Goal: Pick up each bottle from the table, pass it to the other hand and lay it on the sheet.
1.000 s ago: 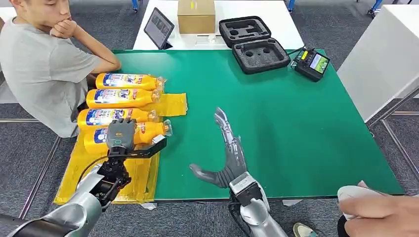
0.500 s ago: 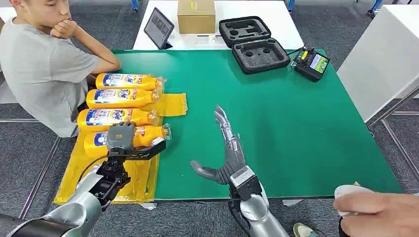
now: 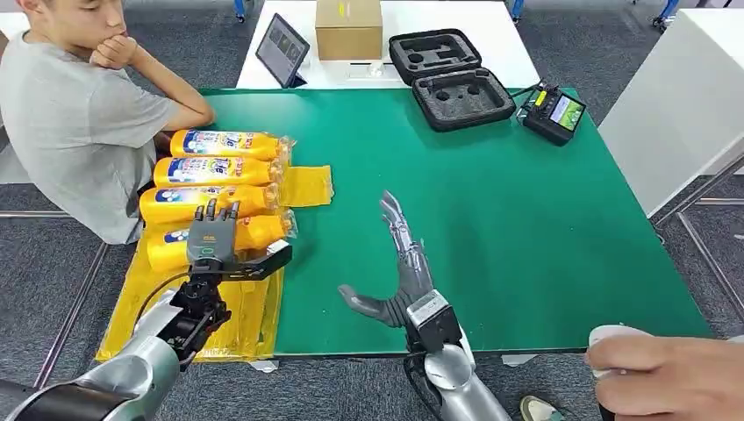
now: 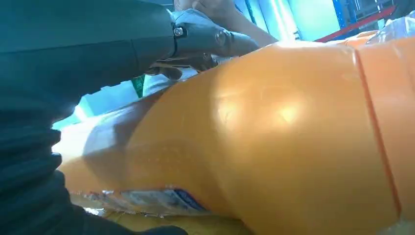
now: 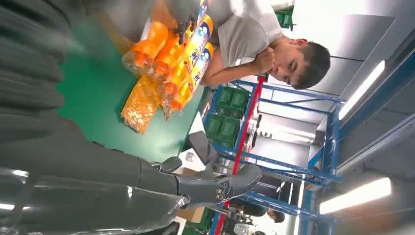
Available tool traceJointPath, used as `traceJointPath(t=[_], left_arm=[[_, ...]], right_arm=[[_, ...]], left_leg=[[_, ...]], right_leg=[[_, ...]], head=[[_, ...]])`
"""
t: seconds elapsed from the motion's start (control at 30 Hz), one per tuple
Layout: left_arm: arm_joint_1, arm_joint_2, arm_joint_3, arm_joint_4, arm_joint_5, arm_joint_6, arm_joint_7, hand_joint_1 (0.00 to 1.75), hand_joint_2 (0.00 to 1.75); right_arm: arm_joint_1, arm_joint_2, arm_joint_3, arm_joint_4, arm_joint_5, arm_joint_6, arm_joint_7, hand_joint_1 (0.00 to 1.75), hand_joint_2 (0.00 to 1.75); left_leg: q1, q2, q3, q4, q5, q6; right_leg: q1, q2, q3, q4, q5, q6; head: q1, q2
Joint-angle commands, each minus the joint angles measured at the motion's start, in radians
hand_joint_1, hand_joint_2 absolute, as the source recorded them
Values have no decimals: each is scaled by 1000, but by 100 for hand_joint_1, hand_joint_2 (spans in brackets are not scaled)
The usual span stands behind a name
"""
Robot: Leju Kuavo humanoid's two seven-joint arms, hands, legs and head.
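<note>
We take the yellow sheet (image 3: 254,307) at the left edge of the green table (image 3: 526,219) as our landmark. On its far half we see four orange bottles lying on their sides in a row, caps pointing toward the middle of the table: the farthest bottle (image 3: 230,143), the second bottle (image 3: 215,170), the third bottle (image 3: 197,201) and the nearest bottle (image 3: 250,235). Our left hand (image 3: 213,239) lies over the nearest bottle with its fingers (image 3: 211,213) stretched flat across the bottle's body, reaching the third bottle; the left wrist view shows the orange body right against the palm and the fingertips lying over it, but we cannot tell whether the hand is clasping the bottle or only resting on it. Our right hand (image 3: 401,272) hangs over bare table just to the right of the sheet, empty, fingers straight and spread, thumb stuck out toward the sheet. A seated person in a grey shirt (image 3: 75,114) leans on the table edge beside the sheet's far end. Beyond the sheet stand a tablet (image 3: 282,50) and a cardboard box (image 3: 348,28); well to its right lie an open black case (image 3: 452,77) and a handheld controller (image 3: 553,112). Another person's hand (image 3: 667,377) comes in at the table's near right corner.
</note>
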Motion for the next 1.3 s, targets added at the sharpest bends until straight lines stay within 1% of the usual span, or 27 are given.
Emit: traceJointPath(t=[0.03, 0.17, 0.2, 0.23, 0.53, 0.6, 0.73, 0.8, 0.87, 0.9, 0.97, 1.03, 1.07, 1.1, 1.13, 1.17, 1.2, 1.23, 1.27, 1.3], left_arm=[[-41, 14, 11, 82, -31, -37, 1, 0, 175], [-46, 16, 14, 89, -29, -54, 0, 0, 175], [-48, 16, 18, 94, -26, -67, -2, 0, 175], [-48, 16, 18, 94, -26, -67, -2, 0, 175], [-25, 3, 5, 59, -36, -86, -25, 0, 175], [-25, 3, 5, 59, -36, -86, -25, 0, 175], [-25, 3, 5, 59, -36, -86, -25, 0, 175], [-9, -5, -21, 22, -36, -87, -43, 0, 175], [28, -23, -36, -55, -36, -99, -60, 0, 175], [60, -22, -74, -123, -36, -119, -58, 0, 175], [127, -12, -108, -260, -36, -157, -41, 0, 175], [209, 21, -155, -440, -36, -210, -27, 0, 175], [209, 21, -155, -440, -36, -210, -27, 0, 175], [245, 37, -173, -511, -36, -209, -31, 0, 175], [277, 48, -180, -574, -36, -220, -41, 0, 175], [292, 59, -193, -605, -36, -227, -39, 0, 175], [319, 65, -203, -655, -36, -219, -51, 0, 175], [345, 68, -214, -708, -36, -220, -66, 0, 175], [360, 68, -215, -741, -25, -232, -84, 0, 175], [389, 77, -227, -808, -25, -253, -109, 0, 175]], right_arm=[[-34, 9, -28, 68, -15, -2, 1, 0, 175], [-40, 9, -28, 79, -16, -1, 1, 0, 175], [-47, 10, -29, 91, -20, 1, 1, 0, 175], [-47, 10, -29, 91, -20, 1, 1, 0, 175], [-49, 2, -16, 94, -28, -29, 1, 0, 175], [-49, 2, -16, 94, -28, -29, 1, 0, 175], [-49, 2, -16, 94, -28, -29, 1, 0, 175], [-45, -2, -13, 93, -26, -40, 1, 0, 175], [-34, -7, -11, 84, -25, -54, 1, 0, 175], [-26, -9, -12, 77, -24, -60, 1, 0, 175], [-15, -14, -10, 67, -22, -68, 1, 0, 175], [-5, -17, -7, 58, -21, -69, 1, 0, 175], [-5, -17, -7, 58, -21, -69, 1, 0, 175], [-1, -24, -1, 53, -24, -73, 1, 0, 175], [0, -26, 1, 50, -26, -78, 1, 0, 175], [0, -29, 3, 47, -27, -79, 1, 0, 175], [0, -32, 2, 44, -29, -82, 1, 0, 175], [3, -36, 2, 40, -29, -86, 1, 0, 175], [6, -38, 1, 36, -30, -88, 1, 0, 175], [9, -41, -1, 32, -31, -91, 1, 0, 175]], left_leg=[[1, 1, 5, 0, -2, -2], [1, 1, 2, 0, -1, -1], [1, 1, 5, 0, -2, -2], [1, 1, 3, 0, -1, -1], [1, 2, 6, -1, -2, -2], [0, 1, 4, 0, -1, -1], [1, 1, 8, -1, -3, -2], [1, 1, 8, 0, -3, -2], [1, 1, 8, 0, -3, -2], [0, -1, 6, -1, -2, -1], [0, 0, 5, -1, -1, -1], [1, 0, 9, -2, -3, -2], [0, 1, 6, -1, -2, -1], [1, 1, 8, -1, -3, -2], [0, 2, 6, -1, -2, -1], [0, 3, 6, -1, -2, -1], [0, 3, 8, -1, -4, -2], [0, 2, 5, -1, -2, -1], [1, 3, 7, 0, -3, -2], [0, 2, 5, 0, -3, -2]], right_leg=[[1, 2, 4, 0, -1, -2], [1, 2, 2, 0, 0, -1], [1, 3, 4, 0, -1, -1], [0, 2, 3, 0, -1, -1], [1, 3, 5, -1, -1, -1], [0, 2, 4, -1, -1, -1], [1, 3, 7, -1, -2, -2], [1, 3, 8, -1, -2, -2], [1, 3, 8, -1, -2, -2], [0, 0, 7, -1, -2, -1], [0, 0, 5, -1, -1, -1], [0, 1, 9, -2, -3, -1], [0, 2, 6, -2, -1, -1], [0, 2, 8, -1, -3, -1], [0, 3, 5, -1, -1, -1], [0, 4, 5, -1, -1, -1], [0, 4, 7, -1, -2, -1], [0, 3, 4, -1, -1, -1], [1, 4, 6, -1, -2, -2], [0, 4, 5, -1, -2, -1]], head=[[0, 0], [0, 0], [0, 0], [0, 0], [0, 0], [0, 0], [0, 0], [0, 0], [0, 0], [0, 0], [0, 0], [0, 0], [0, 0], [0, 0], [0, 0], [0, 0], [0, 0], [0, 0], [0, 0], [0, 0]])
